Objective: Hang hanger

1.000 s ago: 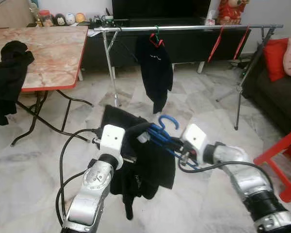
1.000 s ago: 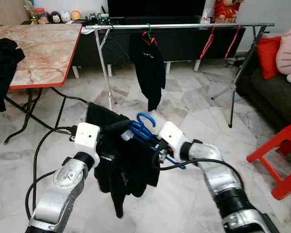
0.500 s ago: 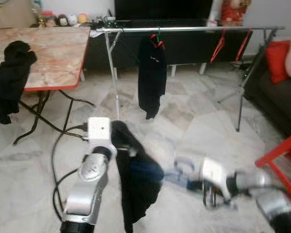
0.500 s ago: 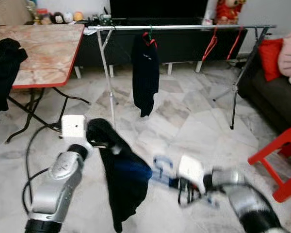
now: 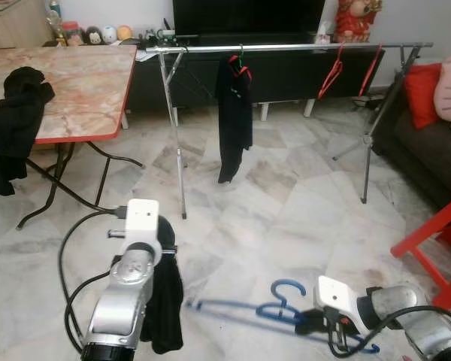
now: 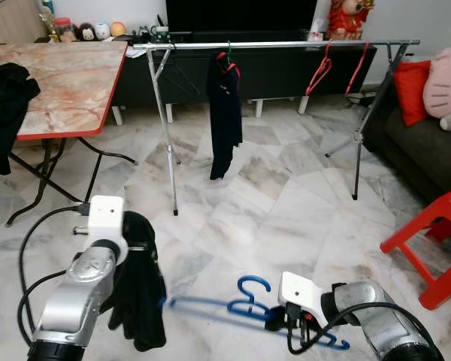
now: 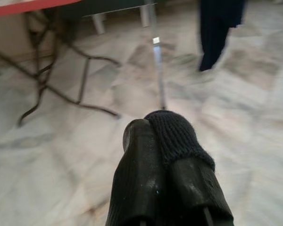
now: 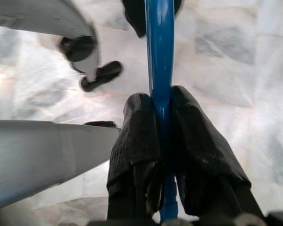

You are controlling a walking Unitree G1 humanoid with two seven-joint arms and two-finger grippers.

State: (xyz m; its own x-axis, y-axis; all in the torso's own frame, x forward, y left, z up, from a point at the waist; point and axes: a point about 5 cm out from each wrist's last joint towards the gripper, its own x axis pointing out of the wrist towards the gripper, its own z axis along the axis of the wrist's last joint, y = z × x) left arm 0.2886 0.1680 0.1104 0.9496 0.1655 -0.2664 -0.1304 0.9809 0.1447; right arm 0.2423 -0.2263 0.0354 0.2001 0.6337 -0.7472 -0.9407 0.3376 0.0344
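Note:
My left gripper [image 5: 167,250] is shut on a black garment [image 5: 164,304] that hangs limp from it at the lower left; in the left wrist view its fingertips [image 7: 140,136] pinch black knit cloth. Low on the right, my right gripper [image 5: 307,325] is shut on a blue hanger [image 5: 282,307], which sticks out bare toward the left, apart from the garment. The right wrist view has the blue hanger bar [image 8: 160,56] clamped between the fingers [image 8: 139,127]. Farther back stands a silver clothes rail [image 5: 286,47] with a black top [image 5: 234,113] hung on it.
Two red hangers [image 5: 331,71] hang on the rail's right part. A marble-topped folding table [image 5: 75,83] with black clothing [image 5: 11,124] on its edge stands at the left. A red stool [image 5: 436,241] and a dark sofa [image 5: 428,150] are on the right.
Both arms have dropped and pulled apart. The blue hanger has come out of the black garment, which now hangs from the left gripper alone.

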